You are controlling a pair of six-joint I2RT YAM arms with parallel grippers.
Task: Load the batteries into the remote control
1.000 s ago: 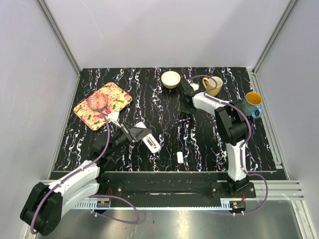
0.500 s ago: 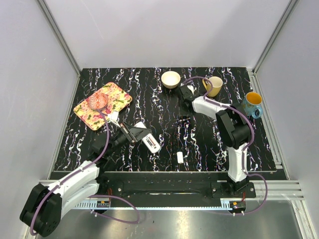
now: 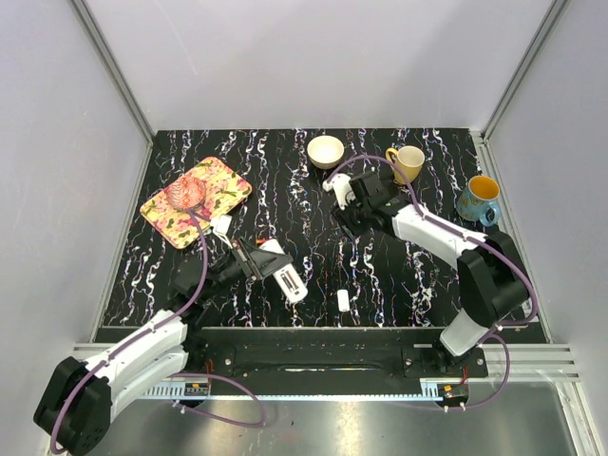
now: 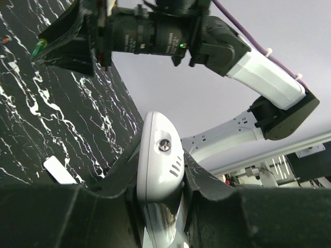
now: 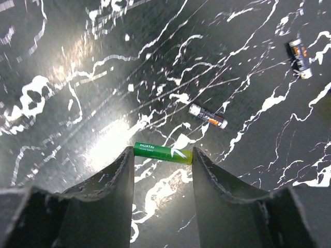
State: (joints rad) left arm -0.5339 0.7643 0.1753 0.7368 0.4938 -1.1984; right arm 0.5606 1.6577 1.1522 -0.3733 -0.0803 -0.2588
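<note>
Jaws gripping: right gripper [image 5: 163,157] pinches a green battery [image 5: 162,152] endwise, left gripper [image 4: 160,176] clamps the remote control [image 4: 159,150]; align the battery with its bay before seating.

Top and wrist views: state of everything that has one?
remote control: clamped in left gripper
green battery: pinched end to end in right gripper
dark batteries: two, loose on table
white cover: off, lying on table
bowl: upright
yellow mug: upright
blue mug: upright
</note>
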